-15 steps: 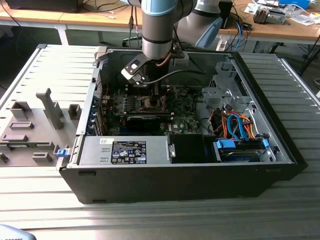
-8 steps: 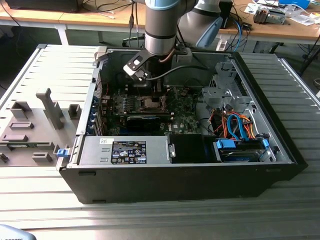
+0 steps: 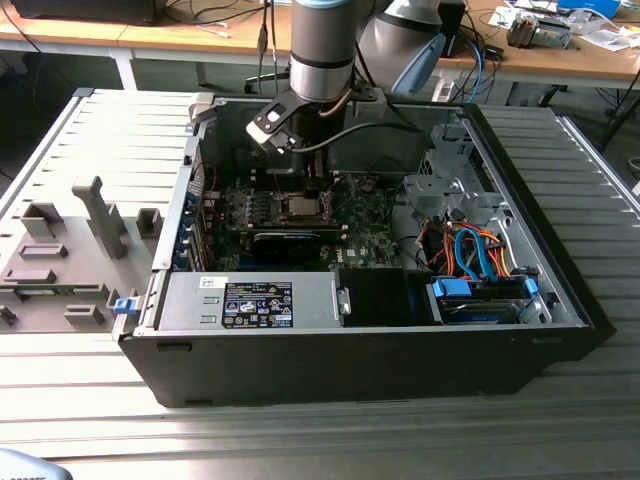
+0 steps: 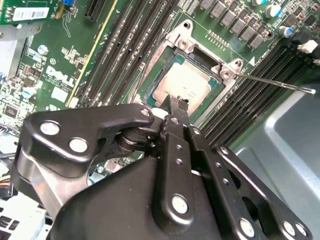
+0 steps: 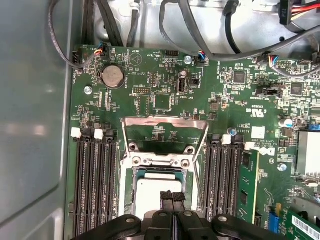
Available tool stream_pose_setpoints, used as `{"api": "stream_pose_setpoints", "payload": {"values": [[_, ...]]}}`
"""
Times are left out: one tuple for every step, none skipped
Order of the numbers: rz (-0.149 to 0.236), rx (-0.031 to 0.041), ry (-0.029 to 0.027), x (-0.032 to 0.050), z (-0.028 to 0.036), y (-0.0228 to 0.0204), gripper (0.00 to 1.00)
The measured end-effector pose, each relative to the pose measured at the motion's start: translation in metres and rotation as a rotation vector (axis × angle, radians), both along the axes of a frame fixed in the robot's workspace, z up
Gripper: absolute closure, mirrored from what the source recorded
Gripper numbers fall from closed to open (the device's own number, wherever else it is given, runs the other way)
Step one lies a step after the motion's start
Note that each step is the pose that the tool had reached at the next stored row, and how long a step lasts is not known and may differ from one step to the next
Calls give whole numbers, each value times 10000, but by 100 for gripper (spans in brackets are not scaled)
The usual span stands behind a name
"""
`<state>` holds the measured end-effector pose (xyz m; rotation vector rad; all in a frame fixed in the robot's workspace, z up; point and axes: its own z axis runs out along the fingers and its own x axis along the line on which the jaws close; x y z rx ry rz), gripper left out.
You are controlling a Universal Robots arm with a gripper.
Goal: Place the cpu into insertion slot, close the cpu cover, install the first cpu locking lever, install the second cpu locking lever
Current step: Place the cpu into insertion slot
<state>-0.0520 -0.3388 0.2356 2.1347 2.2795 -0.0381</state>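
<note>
From where I stand, the cpu [image 5: 149, 196] looks seated flat in the insertion slot [image 3: 300, 208], which in the exterior view lies at 12 o'clock from the grey labelled box [image 3: 250, 300]. The gripper [image 5: 172, 198] hangs right over the chip. Its fingers are pinched together with nothing between them, the tips at or just above the chip's edge, and I can't tell whether they touch it. The cpu cover [image 5: 165, 120] stands swung open on its hinge, not yet down. A thin locking lever [image 4: 280, 83] sticks out free beside the memory slots. To my eye the step in hand is the cover. It wants a gentle push on the frame's bar, never on the chip's face, brought down square so the window settles around the cpu, with the tips kept clear of that loose lever.
</note>
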Motion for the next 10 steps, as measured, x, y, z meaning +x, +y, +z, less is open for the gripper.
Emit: {"api": "stream_pose_setpoints", "payload": {"values": [[0, 1, -1, 0, 15, 0, 89], [0, 0, 0, 0, 30, 0, 89], [0, -1, 0, 0, 59, 0, 89], [0, -1, 0, 0, 78, 0, 89], [0, -1, 0, 0, 89, 0, 89], [0, 0, 0, 0, 103, 0, 89], [0, 0, 0, 0, 121, 0, 89], [0, 0, 0, 0, 135, 0, 89], [0, 0, 0, 0, 166, 0, 89], [0, 0, 0, 0, 204, 0, 89]]}}
